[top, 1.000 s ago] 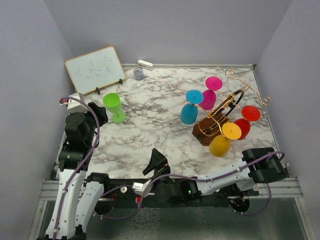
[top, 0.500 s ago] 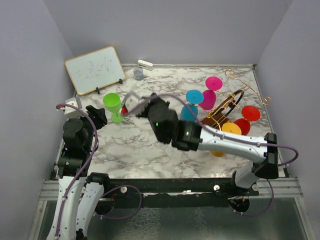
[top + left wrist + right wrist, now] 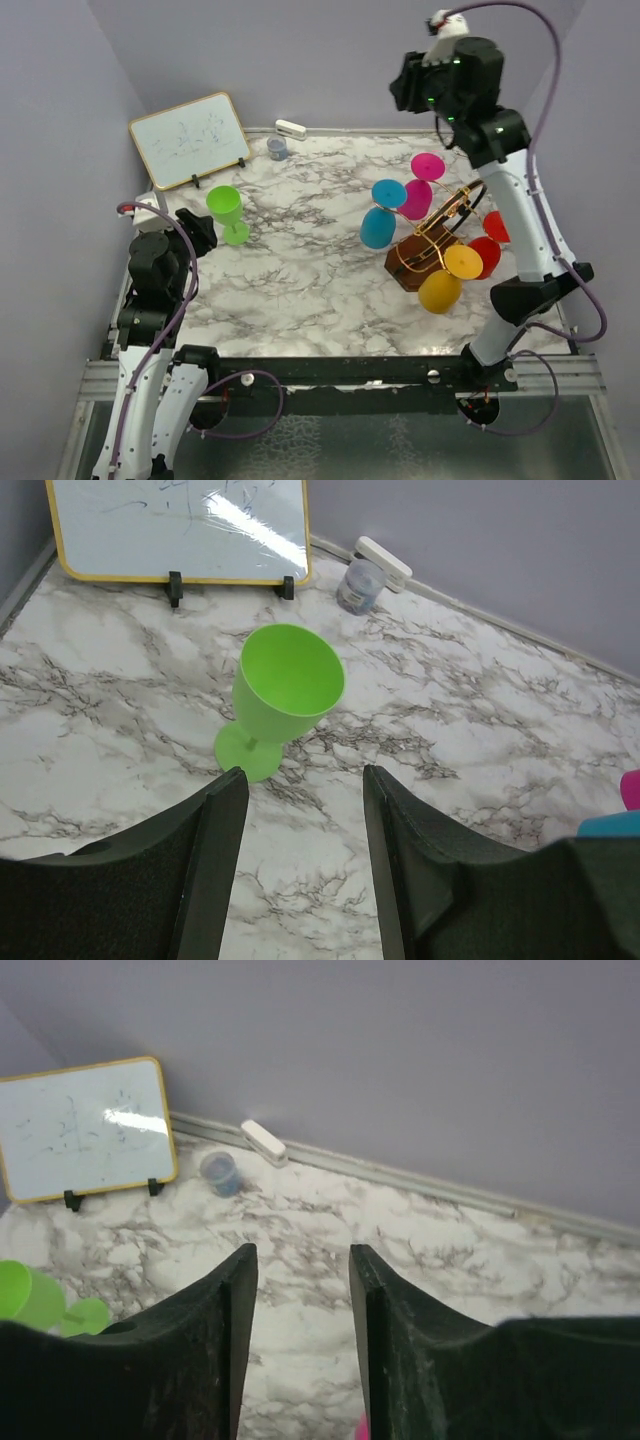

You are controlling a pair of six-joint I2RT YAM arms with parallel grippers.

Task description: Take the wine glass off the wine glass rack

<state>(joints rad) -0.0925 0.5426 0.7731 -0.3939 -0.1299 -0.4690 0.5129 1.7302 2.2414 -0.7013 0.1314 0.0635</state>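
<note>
The wine glass rack [image 3: 422,256], a dark wood block with gold wire arms, stands at the table's right. Blue [image 3: 379,226], magenta [image 3: 421,186], yellow [image 3: 443,282] and red [image 3: 486,254] glasses hang on it. A green wine glass [image 3: 228,212] stands upright on the marble at the left, also in the left wrist view [image 3: 286,690]. My left gripper [image 3: 303,780] is open high above the table, to the left of the green glass, holding nothing. My right gripper [image 3: 301,1255] is open and empty, raised high over the table's back right [image 3: 400,90], well above the rack.
A small whiteboard [image 3: 189,139] leans at the back left corner. Beside it sit a small blue jar [image 3: 277,148] and a white eraser [image 3: 291,128] by the back wall. Grey walls close in the table on three sides.
My right arm has swung from low at the front edge, across the middle of the table, up high over the back right. The left arm has barely moved.
</note>
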